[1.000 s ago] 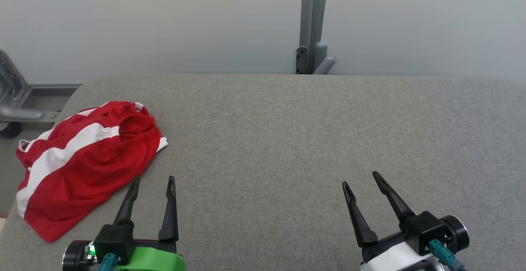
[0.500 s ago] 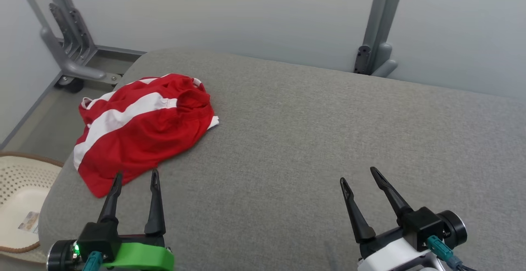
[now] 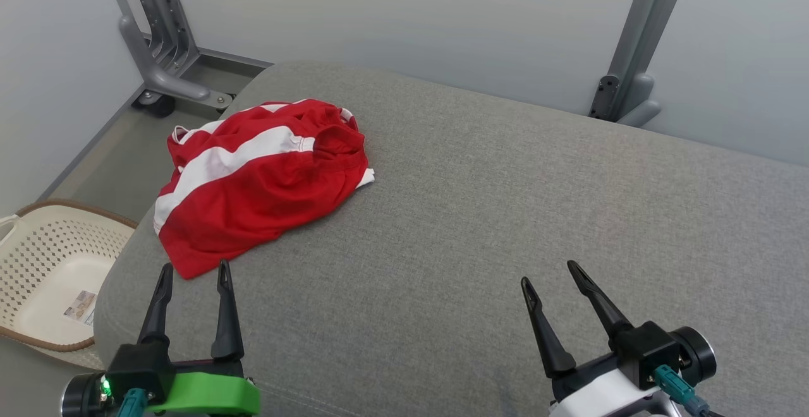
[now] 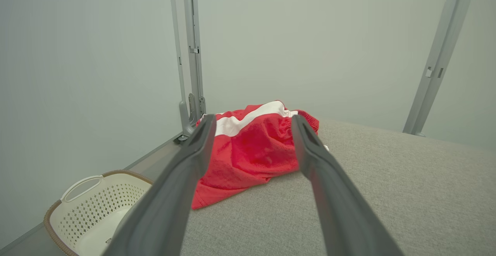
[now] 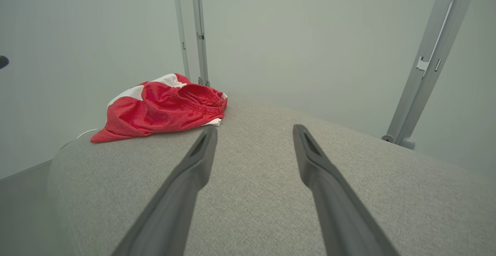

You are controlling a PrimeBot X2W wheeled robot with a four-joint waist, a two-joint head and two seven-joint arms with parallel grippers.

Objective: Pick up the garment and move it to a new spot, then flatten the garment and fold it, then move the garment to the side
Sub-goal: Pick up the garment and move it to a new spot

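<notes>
Crumpled red-and-white fabric garment (image 3: 259,183) lies ungrasped. Left gripper (image 3: 193,270) raised, well short of it, right gripper (image 3: 548,270) well apart; both spread, empty. Pickup pending: left likely must reach, pinch cloth.

Cream perforated basket (image 3: 44,246) (labelled inside, perhaps)
</notes>
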